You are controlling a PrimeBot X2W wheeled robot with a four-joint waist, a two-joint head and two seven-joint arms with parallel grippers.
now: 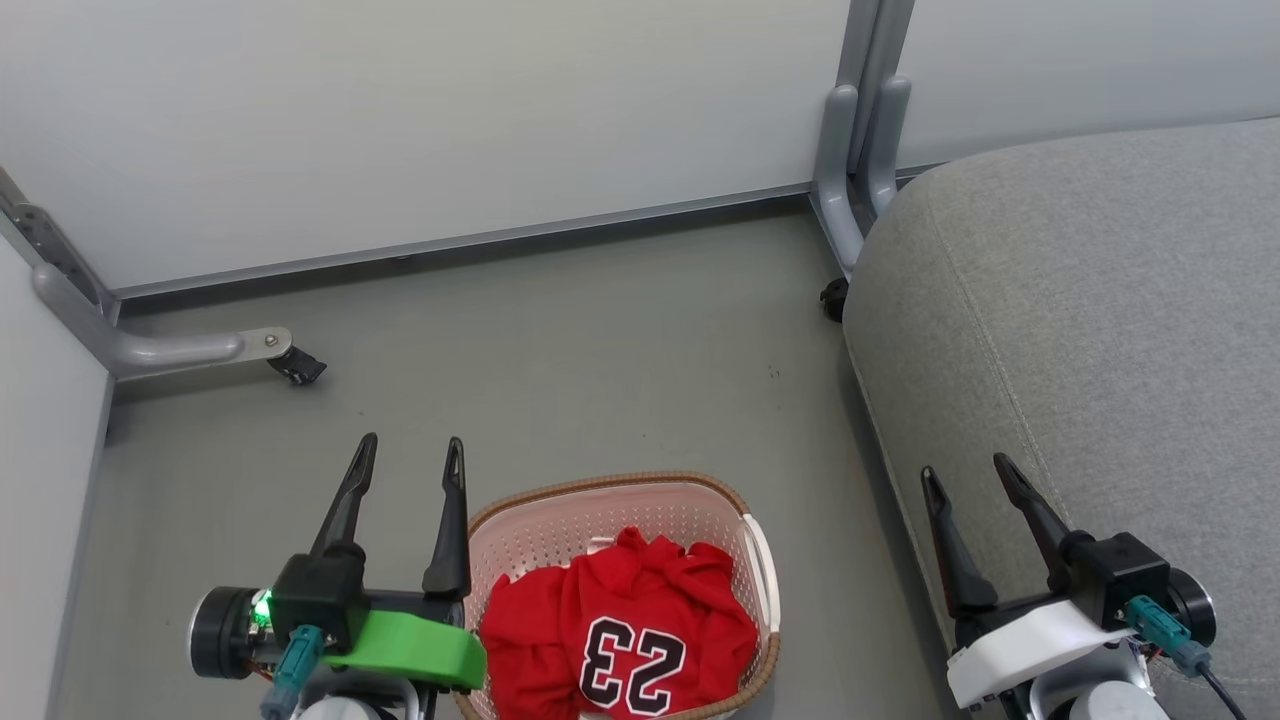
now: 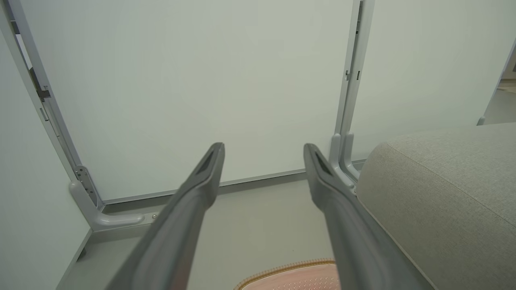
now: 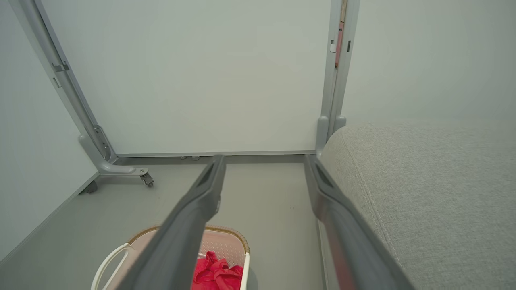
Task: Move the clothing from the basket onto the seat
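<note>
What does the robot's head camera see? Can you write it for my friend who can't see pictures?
Red clothing with a black 23 lies heaped in a cream basket on a grey floor, with a big grey seat to its right. The robot's left gripper and right gripper point forward either side of the basket, jaws open and empty.

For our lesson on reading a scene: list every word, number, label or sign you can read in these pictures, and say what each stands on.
"23": black, white-edged numerals on the red jersey lying in the basket.
No other writing can be read.
</note>
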